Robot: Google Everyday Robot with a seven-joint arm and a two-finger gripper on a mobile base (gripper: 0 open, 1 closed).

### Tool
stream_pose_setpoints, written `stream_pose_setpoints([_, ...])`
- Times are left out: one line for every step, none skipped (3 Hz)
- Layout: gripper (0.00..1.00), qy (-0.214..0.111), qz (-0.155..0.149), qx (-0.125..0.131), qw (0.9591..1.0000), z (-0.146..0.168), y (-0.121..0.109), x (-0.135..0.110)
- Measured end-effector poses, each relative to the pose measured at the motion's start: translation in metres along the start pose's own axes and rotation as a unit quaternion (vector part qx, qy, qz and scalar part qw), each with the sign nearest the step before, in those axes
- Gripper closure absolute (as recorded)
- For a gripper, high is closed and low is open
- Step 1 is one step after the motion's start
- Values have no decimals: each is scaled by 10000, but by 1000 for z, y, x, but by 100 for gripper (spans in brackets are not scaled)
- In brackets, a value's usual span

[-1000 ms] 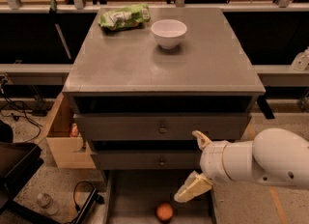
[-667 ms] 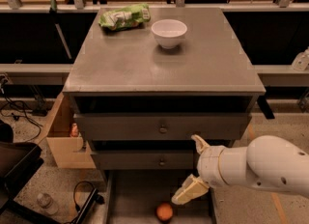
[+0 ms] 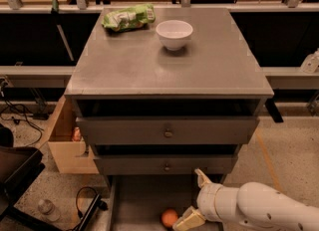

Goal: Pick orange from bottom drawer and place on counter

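Down low, closest in, my gripper (image 3: 188,199) hangs over the pulled-out bottom drawer (image 3: 137,200), fingers spread wide and holding nothing, the lower finger (image 3: 185,220) just beside the orange (image 3: 169,218). The orange sits on the drawer floor, ungrasped, so the pick is not yet made. As I judge it, the open drawer is the only part done; closing on the fruit, lifting it and carrying it up are all to come. Above it, the two knobbed drawers (image 3: 167,133). Farther back, the counter (image 3: 164,75) shows bare room in front of the white bowl (image 3: 174,34) and green bag (image 3: 128,17), a fair landing spot
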State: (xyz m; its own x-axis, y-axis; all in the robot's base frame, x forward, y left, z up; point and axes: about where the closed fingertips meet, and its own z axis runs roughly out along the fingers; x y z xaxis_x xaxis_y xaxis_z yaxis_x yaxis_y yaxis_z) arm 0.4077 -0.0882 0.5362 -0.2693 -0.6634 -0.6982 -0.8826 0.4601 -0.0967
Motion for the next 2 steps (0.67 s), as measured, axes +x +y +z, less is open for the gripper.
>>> stream_pose_setpoints([0, -95, 134, 135, 9998, 48, 1, 43])
stream_pose_setpoints([0, 37, 533, 77, 9985, 93, 3, 85])
